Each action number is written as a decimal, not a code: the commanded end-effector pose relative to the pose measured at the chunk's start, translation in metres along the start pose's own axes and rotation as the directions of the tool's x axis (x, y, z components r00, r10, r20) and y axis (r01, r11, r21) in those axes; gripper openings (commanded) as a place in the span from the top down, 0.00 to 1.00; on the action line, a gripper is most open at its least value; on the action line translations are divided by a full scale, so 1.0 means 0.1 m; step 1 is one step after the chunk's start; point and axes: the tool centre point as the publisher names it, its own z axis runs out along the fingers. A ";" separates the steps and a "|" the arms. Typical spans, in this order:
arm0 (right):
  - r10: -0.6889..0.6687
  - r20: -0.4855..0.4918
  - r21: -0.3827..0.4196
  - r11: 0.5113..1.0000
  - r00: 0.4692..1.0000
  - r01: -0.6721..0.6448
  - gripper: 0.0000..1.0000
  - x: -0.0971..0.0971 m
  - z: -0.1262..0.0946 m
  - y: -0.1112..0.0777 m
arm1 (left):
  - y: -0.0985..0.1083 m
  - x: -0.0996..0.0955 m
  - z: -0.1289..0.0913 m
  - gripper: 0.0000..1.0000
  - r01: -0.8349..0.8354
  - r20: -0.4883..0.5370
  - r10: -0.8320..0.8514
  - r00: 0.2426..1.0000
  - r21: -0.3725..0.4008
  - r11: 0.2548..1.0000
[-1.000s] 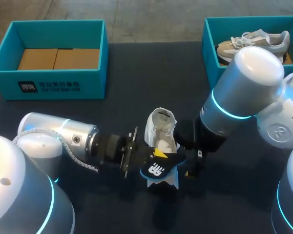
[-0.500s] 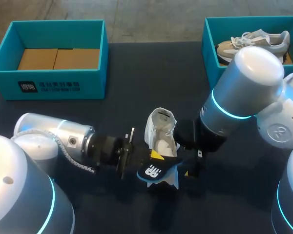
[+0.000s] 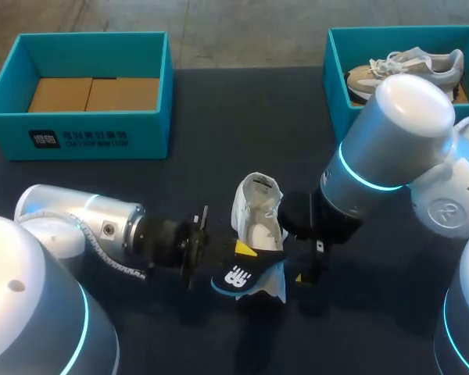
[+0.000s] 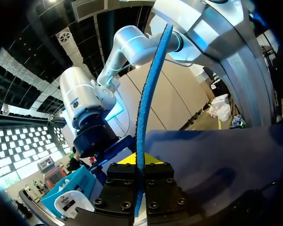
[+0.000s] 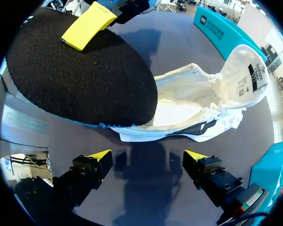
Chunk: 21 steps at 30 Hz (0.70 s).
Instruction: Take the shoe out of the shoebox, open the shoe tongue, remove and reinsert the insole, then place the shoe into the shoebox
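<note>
A white shoe stands upright on the dark table, its mouth wide open. My left gripper is shut on the heel end of a black insole with a blue underside, holding it just in front of the shoe. In the left wrist view the insole stands edge-on, pinched between the two fingers of that gripper. My right gripper hovers open on the right side of the shoe, with nothing between its fingers. The insole overhangs the shoe ahead of it.
A teal box with a bare cardboard floor stands at the back left. A second teal box at the back right holds a beige shoe. My right arm covers the table beside the white shoe.
My left arm has drawn back to the left and toward the table's front, carrying the insole a little farther from the shoe. The right arm and the shoe have stayed put.
</note>
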 end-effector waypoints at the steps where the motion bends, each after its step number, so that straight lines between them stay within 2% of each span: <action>1: 0.001 0.004 0.002 1.000 1.000 -0.001 0.00 0.01 0.02 0.01 | 0.00 0.02 -0.02 1.00 0.004 0.006 -0.004 1.000 0.002 1.000; 7: 0.001 0.004 0.002 1.000 1.000 -0.001 0.00 0.01 0.02 0.01 | 0.09 0.03 -0.02 1.00 0.012 0.011 -0.013 1.000 0.008 1.000; 17: 0.001 0.004 0.002 1.000 1.000 -0.001 0.00 0.01 0.02 0.01 | 0.09 0.02 -0.01 1.00 0.010 -0.004 -0.009 1.000 0.027 1.000; 21: 0.001 0.004 0.002 1.000 1.000 -0.001 0.00 0.01 0.02 0.01 | 0.04 0.01 -0.02 1.00 0.001 -0.007 -0.001 1.000 0.035 0.999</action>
